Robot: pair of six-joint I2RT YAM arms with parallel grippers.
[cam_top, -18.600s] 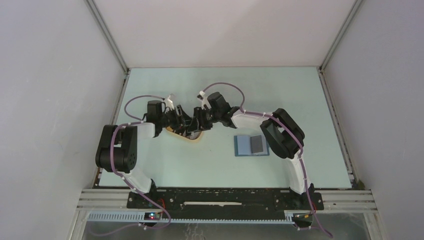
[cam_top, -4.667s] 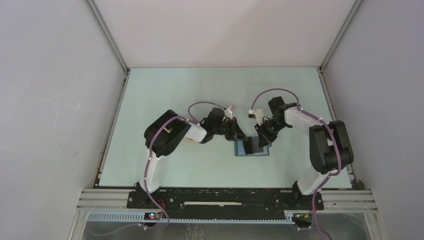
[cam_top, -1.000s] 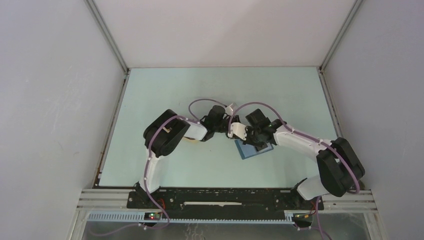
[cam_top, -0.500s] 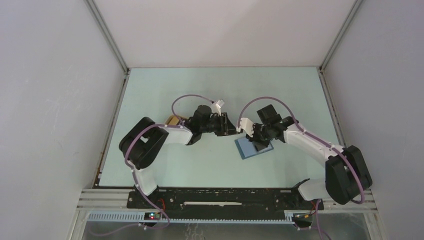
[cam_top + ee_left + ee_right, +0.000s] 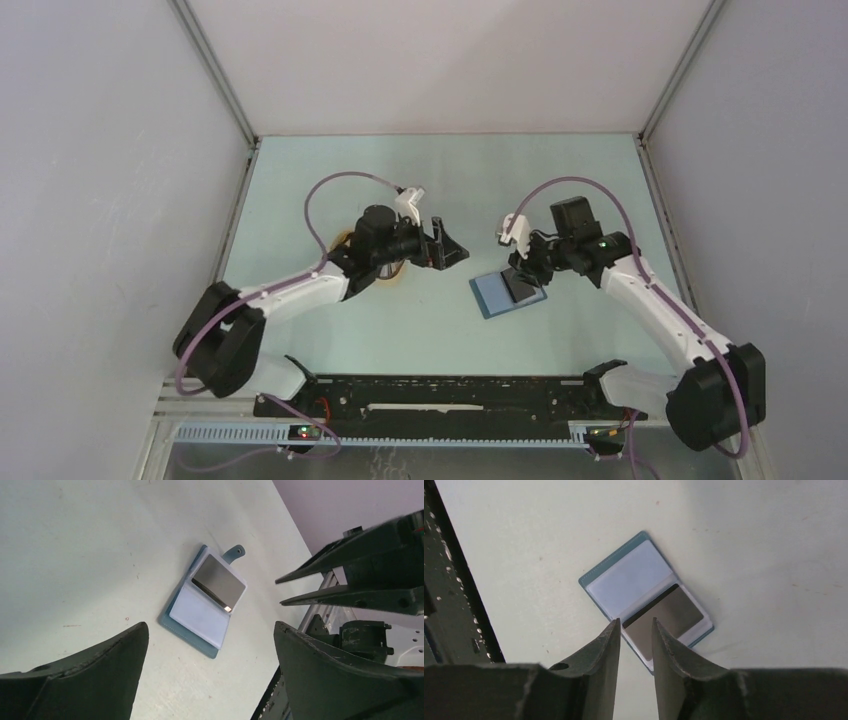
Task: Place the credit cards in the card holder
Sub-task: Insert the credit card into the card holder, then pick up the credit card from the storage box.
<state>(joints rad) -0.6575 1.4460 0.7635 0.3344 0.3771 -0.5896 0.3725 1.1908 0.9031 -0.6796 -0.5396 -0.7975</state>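
Top external: credit card (image 5: 522,286) on card holder (image 5: 489,296); left fingers (image 5: 100,665) wide, right fingers (image 5: 599,650) slightly apart, both empty. Probably fetch another next.

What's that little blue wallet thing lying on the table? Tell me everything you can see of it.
The card holder is a small teal fold-over wallet, lying open and flat on the pale green table, turned at an angle. Inside are paler blue, plastic-looking sleeves. One half holds a silvery grey card with a dark stripe along one edge; the other half looks empty. A little snap tab sticks out beside the card. Nothing grips it.
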